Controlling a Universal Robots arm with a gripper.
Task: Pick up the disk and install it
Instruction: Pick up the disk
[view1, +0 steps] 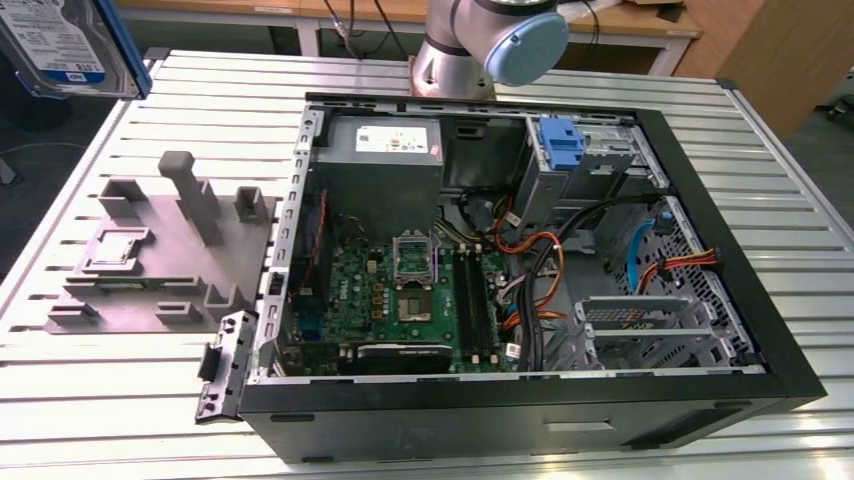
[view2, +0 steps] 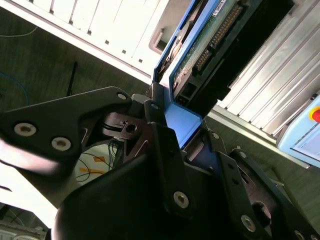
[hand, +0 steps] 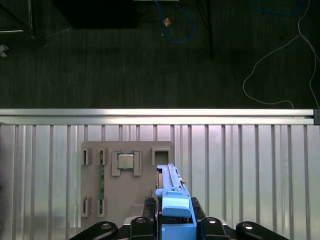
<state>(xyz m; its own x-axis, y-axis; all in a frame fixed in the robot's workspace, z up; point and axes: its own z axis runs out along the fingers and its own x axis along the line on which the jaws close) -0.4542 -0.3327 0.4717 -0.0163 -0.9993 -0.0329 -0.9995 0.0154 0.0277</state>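
Observation:
The disk (view1: 60, 45), a silver drive with a white-and-blue label in a blue carrier, hangs in the air at the far corner on the exterior view's left, above the table's edge. In both wrist views my gripper (hand: 175, 222) (view2: 182, 132) is shut on the carrier's blue end. The disk (hand: 170, 182) stands edge-on between the fingers, with its circuit-board side (view2: 215, 35) showing in the second wrist view. The open computer case (view1: 534, 250) lies well off to the exterior view's right of the disk.
A grey plastic holder block (view1: 160, 250) (hand: 125, 200) lies on the slatted metal table (view1: 107, 400), carrying a processor chip (hand: 125, 161). Inside the case are a motherboard (view1: 400, 290), cables and a metal drive bay with a fixed blue bracket (view1: 561, 140). The arm's base (view1: 487, 40) stands behind the case.

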